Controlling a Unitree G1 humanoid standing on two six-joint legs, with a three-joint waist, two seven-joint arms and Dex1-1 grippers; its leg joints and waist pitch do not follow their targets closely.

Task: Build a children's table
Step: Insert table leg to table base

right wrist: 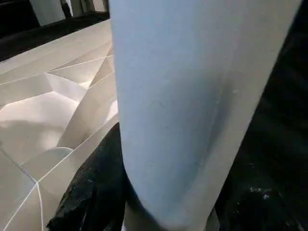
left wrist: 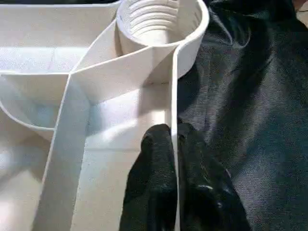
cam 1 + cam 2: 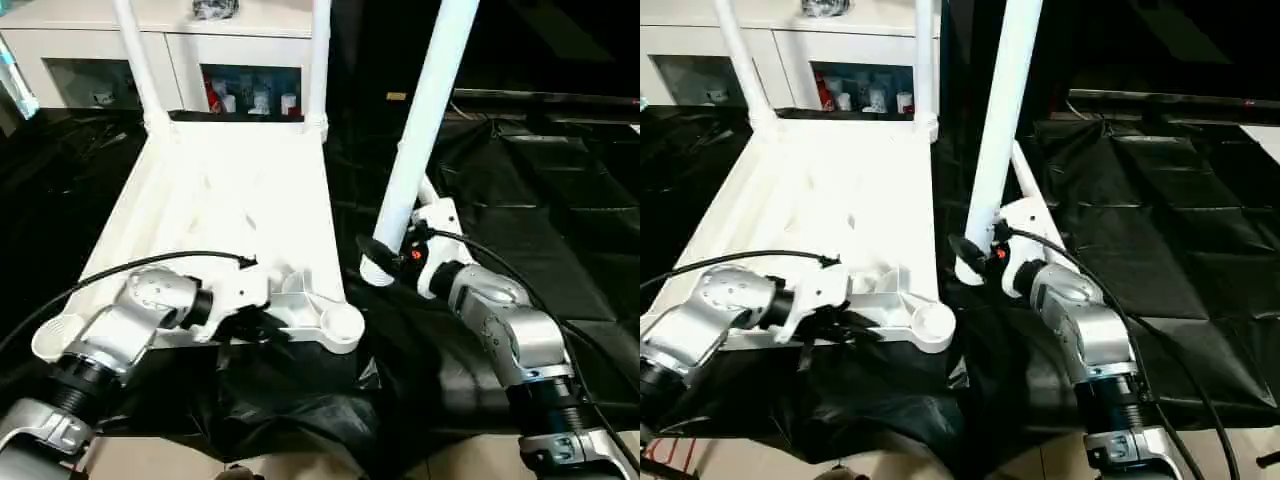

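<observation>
The white tabletop [image 3: 230, 190] lies underside up on black cloth, ribs showing. Two white legs [image 3: 135, 60] [image 3: 320, 60] stand in its far corner sockets. My left gripper [image 2: 174, 139] is shut on the thin rim wall [image 2: 173, 86] of the near edge, one black finger [image 2: 154, 183] on each side, just short of the empty threaded corner socket [image 2: 154, 19]. My right gripper [image 3: 385, 255] is shut on the lower end of a third leg [image 3: 425, 120], which leans up and away to the right of the tabletop, above the cloth beside the near right socket [image 3: 340, 322].
A white glass-door cabinet [image 3: 240, 60] stands behind the tabletop. Crumpled black cloth [image 3: 560, 220] covers the surface, bunched up in front of the near edge. Another open socket [image 3: 58, 335] sits at the near left corner by my left forearm.
</observation>
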